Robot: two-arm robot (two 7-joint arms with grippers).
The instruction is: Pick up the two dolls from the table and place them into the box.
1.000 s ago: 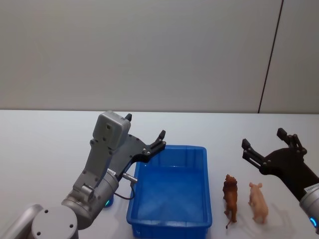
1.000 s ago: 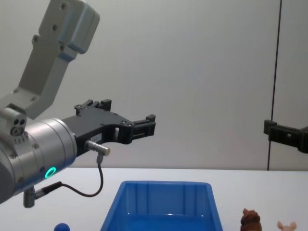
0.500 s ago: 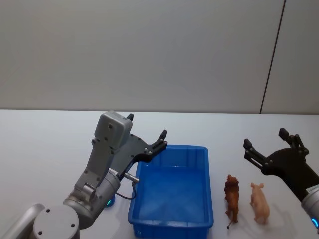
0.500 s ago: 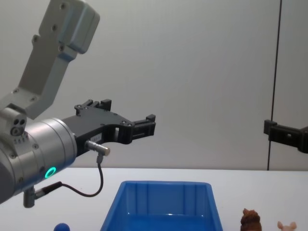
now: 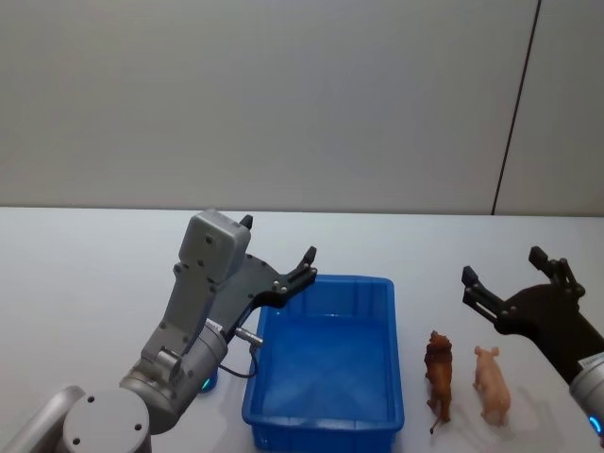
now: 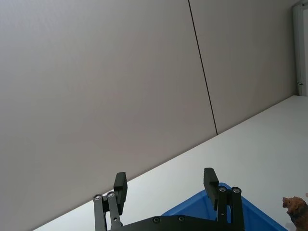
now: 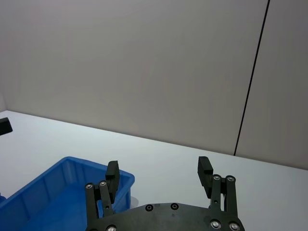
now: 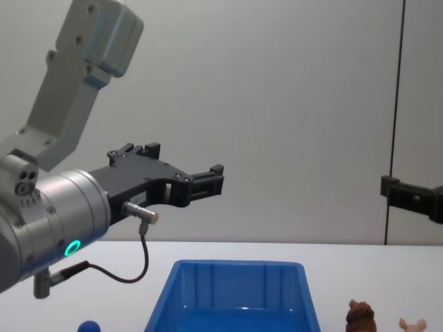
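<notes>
At the lower right, our right gripper (image 5: pixel 502 264), fingers apart, hangs nearest the brown doll (image 5: pixel 437 373) and pink doll (image 5: pixel 491 382); our left gripper (image 5: pixel 277 238), also apart, hangs by the box (image 5: pixel 321 436).

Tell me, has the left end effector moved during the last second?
No. In the chest view, the left end effector hangs open at the same place above the left rear corner of the blue box as before.

The white bench (image 5: pixel 75 274) fills the lower half of the head view. A blue box (image 5: pixel 321 436) sits on it at lower centre. Just right of the box stands a reddish-brown doll (image 5: pixel 438 373), and a pale pink doll (image 5: pixel 491 382) stands near it toward the lower right, not touching. In the chest view, a small blue knob (image 8: pixel 88 326) shows at the lower left.
</notes>
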